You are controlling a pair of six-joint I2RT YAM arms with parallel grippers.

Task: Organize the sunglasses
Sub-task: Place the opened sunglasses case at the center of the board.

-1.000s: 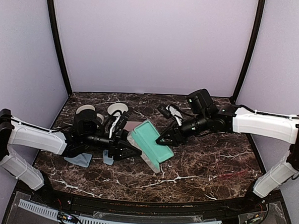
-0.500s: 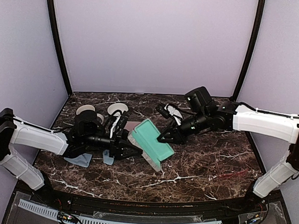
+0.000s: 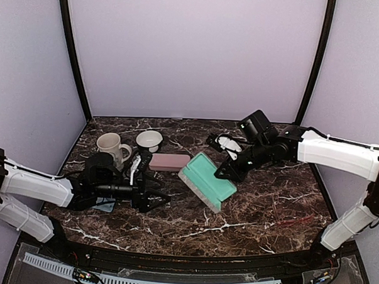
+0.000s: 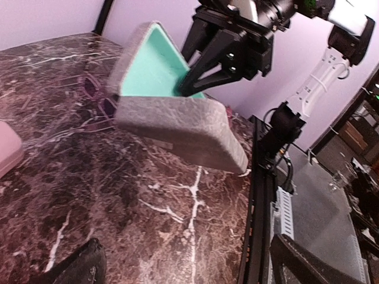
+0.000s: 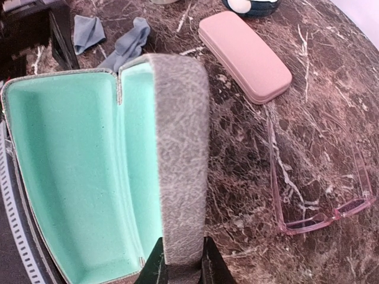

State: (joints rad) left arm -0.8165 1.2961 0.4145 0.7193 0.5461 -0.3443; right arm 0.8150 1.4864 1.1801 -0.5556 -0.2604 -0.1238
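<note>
Progress: early; grey case [image 5: 177,148] open, empty | red sunglasses [image 5: 308,225] loose, frame right | right gripper [image 5: 180,260] pinches its wall; left gripper [image 3: 158,199] agape, empty

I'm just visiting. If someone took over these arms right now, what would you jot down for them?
Left gripper: open, empty, well above the table.
Right gripper: shut on the open grey case, held tilted.
Red glasses: on the table beside that case, temples unfolded.
Black pair: not clearly in view.
Pink case: closed, on the table.
Done: grey case open.
Left: glasses into cases, then close them.
</note>
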